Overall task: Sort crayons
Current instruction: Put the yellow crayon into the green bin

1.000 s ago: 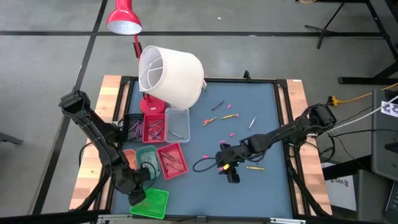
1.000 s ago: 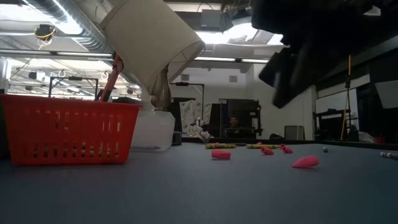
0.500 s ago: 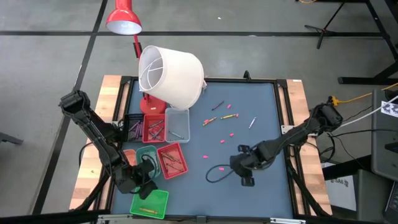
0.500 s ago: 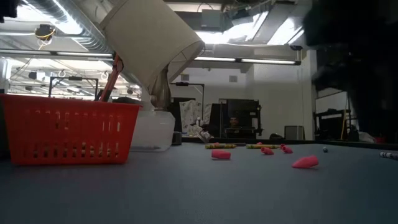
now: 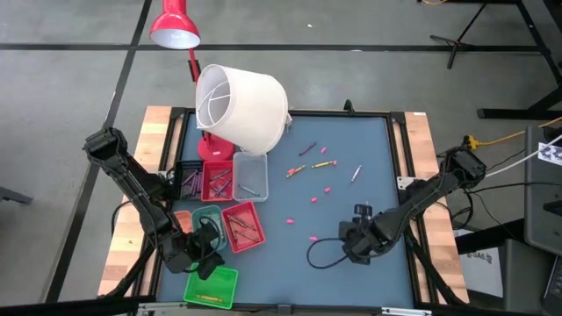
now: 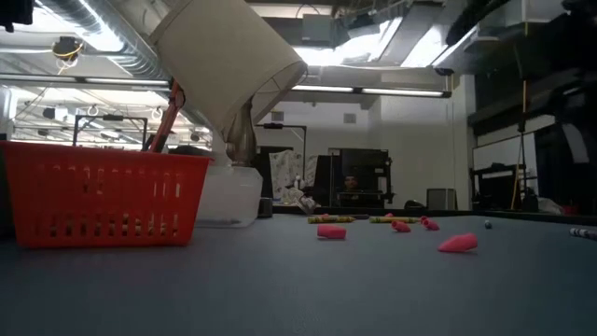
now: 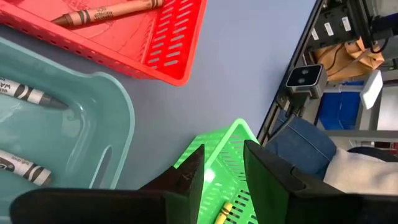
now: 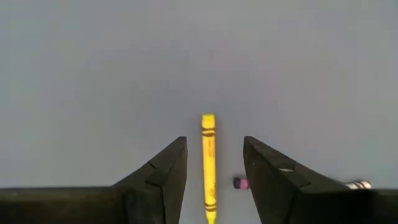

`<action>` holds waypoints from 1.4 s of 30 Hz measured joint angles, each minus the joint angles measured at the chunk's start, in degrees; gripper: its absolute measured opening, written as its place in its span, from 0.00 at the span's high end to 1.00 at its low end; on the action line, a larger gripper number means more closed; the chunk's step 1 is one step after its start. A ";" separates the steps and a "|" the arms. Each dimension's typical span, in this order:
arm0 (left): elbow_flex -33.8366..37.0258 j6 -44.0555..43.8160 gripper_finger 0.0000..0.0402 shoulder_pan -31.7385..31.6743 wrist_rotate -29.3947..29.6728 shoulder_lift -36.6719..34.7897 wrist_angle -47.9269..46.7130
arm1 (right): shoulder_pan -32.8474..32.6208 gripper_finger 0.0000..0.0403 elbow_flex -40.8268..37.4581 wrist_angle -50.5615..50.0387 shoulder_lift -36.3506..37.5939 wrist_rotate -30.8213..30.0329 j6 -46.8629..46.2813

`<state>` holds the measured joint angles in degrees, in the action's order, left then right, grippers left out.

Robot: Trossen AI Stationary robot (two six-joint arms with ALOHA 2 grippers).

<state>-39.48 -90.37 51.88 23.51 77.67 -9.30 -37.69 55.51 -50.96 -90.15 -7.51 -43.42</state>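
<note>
Right end effector (image 8: 214, 180): fingers spread apart, down low over the table (image 5: 369, 167) near its front right, with a yellow crayon (image 8: 208, 167) lying flat in the gap between them, not gripped as far as I can see.
Yellow crayon: flat on the bare blue table, a tiny pink stub (image 8: 240, 183) just beside it.
Loose crayons (image 5: 323, 164): a few more scattered mid-table toward the back, mixed with pink bits (image 6: 331, 231).
Left end effector (image 7: 222, 180): only partly open, holding nothing, hanging over the green tray (image 5: 230, 279) at the front left, which has a yellow crayon (image 7: 222, 212) in it.
Other trays: the teal tray (image 7: 93, 124) holds grey crayons (image 7: 28, 94), the red tray (image 7: 180, 43) next to it holds a brownish one (image 7: 102, 12).
Background: big white lampshade (image 5: 241, 107) at the back left.
</note>
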 joint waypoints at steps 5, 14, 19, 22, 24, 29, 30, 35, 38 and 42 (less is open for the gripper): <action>0.02 0.00 0.76 0.00 0.00 0.00 -0.02 | -0.20 0.61 -2.06 3.67 0.00 -0.01 0.09; 0.02 -0.02 0.76 0.00 0.02 0.00 -0.02 | -0.18 0.63 -8.12 11.18 -0.02 1.99 -0.15; 0.02 -0.02 0.76 0.00 0.05 0.00 0.04 | -0.18 0.73 -9.99 12.59 -0.02 2.06 -0.24; 0.09 2.84 0.76 0.00 1.21 0.00 1.82 | -0.20 0.81 -11.01 14.26 0.16 2.06 -0.24; 0.11 6.79 0.76 0.00 3.44 0.00 4.58 | -0.20 0.86 -11.29 14.71 0.17 2.08 -0.24; 0.11 19.08 0.76 -0.02 8.90 0.00 12.71 | -0.20 0.96 -11.48 14.91 0.17 2.06 -0.24; 0.11 21.37 0.76 -0.11 10.00 0.00 14.11 | -0.20 0.97 -11.52 14.99 0.17 2.04 -0.22; 0.10 30.86 0.76 -1.46 13.88 0.00 19.16 | -0.20 0.97 -11.66 16.04 0.11 2.04 -0.20; 0.09 36.28 0.76 -2.90 14.73 0.00 19.77 | -0.20 0.94 -11.74 17.57 0.06 2.01 -0.16; 0.09 43.66 0.76 -5.03 14.91 0.00 19.76 | -0.18 0.94 -11.76 20.29 0.00 1.95 -0.17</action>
<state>-39.40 -46.71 46.84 38.41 77.67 10.46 -37.87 43.75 -30.67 -90.15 -5.56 -43.59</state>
